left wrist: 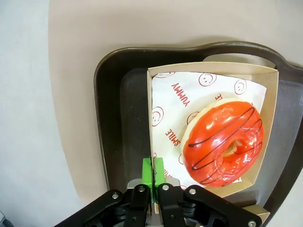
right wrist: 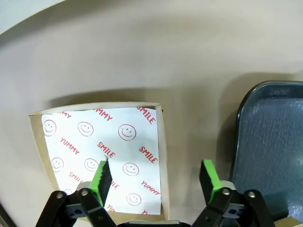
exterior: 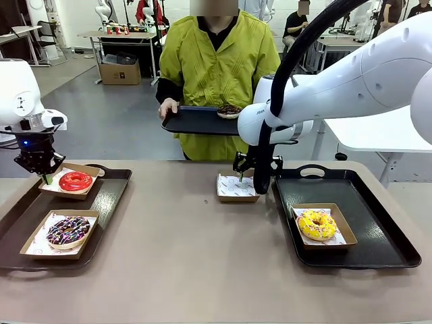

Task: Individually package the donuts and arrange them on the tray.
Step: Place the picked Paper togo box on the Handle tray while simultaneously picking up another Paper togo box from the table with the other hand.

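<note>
- Three donuts on trays: red donut [left wrist: 222, 144] in a box [left wrist: 271, 75] at back of left tray [exterior: 115, 185], sprinkled choc donut [exterior: 67, 230] nearer; yellow donut [exterior: 316, 224] boxed on right tray [exterior: 385, 229]. Table [exterior: 189, 256] mid has an empty box.
- Left gripper [left wrist: 153, 171] pinched shut on the box's rim, beside red donut.
- Right gripper [right wrist: 156, 177] wide open, one finger over empty box [right wrist: 102, 142], holding nothing.
- Person's hand [exterior: 167, 106] holds far tray [exterior: 196, 121] w/ a dark donut [exterior: 229, 109].

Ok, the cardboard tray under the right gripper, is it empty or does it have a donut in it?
Empty. The cardboard tray holds only its smiley-printed paper liner, no donut. The right gripper is open, one wall between its fingers.
</note>
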Tool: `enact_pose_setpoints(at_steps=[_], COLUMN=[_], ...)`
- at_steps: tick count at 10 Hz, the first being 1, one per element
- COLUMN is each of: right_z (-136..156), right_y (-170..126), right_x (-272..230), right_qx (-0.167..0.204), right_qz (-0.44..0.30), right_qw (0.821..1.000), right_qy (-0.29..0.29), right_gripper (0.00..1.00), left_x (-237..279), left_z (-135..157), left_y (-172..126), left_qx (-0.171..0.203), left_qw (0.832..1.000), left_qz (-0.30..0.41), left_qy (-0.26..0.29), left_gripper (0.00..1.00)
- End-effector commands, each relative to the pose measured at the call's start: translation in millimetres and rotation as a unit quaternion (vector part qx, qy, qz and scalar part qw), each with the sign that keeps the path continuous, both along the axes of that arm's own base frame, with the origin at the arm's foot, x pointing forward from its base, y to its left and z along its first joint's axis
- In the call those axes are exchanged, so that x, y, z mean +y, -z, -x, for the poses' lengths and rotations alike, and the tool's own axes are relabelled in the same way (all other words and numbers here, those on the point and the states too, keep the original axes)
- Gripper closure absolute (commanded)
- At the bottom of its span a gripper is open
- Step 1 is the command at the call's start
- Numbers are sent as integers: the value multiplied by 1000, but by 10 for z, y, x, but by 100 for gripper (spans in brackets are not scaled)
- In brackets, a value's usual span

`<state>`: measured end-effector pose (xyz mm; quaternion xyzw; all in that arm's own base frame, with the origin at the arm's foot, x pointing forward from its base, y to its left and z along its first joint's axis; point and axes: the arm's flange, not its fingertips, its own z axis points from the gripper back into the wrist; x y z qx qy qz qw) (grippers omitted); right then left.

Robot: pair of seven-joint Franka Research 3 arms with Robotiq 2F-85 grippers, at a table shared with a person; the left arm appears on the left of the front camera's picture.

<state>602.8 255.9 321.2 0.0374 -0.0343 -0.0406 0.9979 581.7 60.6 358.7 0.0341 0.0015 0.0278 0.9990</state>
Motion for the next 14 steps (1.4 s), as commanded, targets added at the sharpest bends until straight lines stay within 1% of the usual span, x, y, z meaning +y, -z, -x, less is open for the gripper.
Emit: enact_pose_setpoints(at_steps=[1, 2, 3, 4, 8, 9, 10, 11, 12, 14], right_z=[16, 15, 13, 14, 2, 3, 14, 20, 27, 62], right_y=[31, 26, 27, 26, 10, 5, -17, -36, -51, -146], right_x=[-54, -56, -58, -65, -69, -67, -69, -71, -66, -4], right_qx=[-4, -5, -5, -5, -7, -6, -9, -11, -13, -6], right_qz=[-13, -14, -15, -15, -16, -15, -16, -17, -16, -10], right_qw=[1000, 1000, 1000, 1000, 1000, 1000, 1000, 1000, 1000, 1000], right_qy=[-4, -2, 0, 2, 10, 12, 14, 15, 16, 6], right_gripper=[59, 100, 64, 100, 100, 100, 100, 100, 100, 100], left_x=[22, 30, 30, 31, 62, 77, 75, 73, 77, 125], left_z=[-19, -12, -6, -1, 43, 51, 51, 61, 102, 185], left_y=[-48, -61, -67, -72, -111, -126, -135, -148, -171, -217], left_qx=[8, 7, 8, 8, 8, 10, 9, 9, 5, 12], left_qw=[1000, 1000, 1000, 1000, 1000, 1000, 999, 999, 999, 998], left_qz=[-6, -5, -4, -2, 13, 26, 29, 32, 37, 55], left_qy=[3, 2, 3, 4, 8, 11, 14, 17, 20, 18], left_gripper=[40, 0, 37, 0, 0, 22, 13, 2, 0, 0])
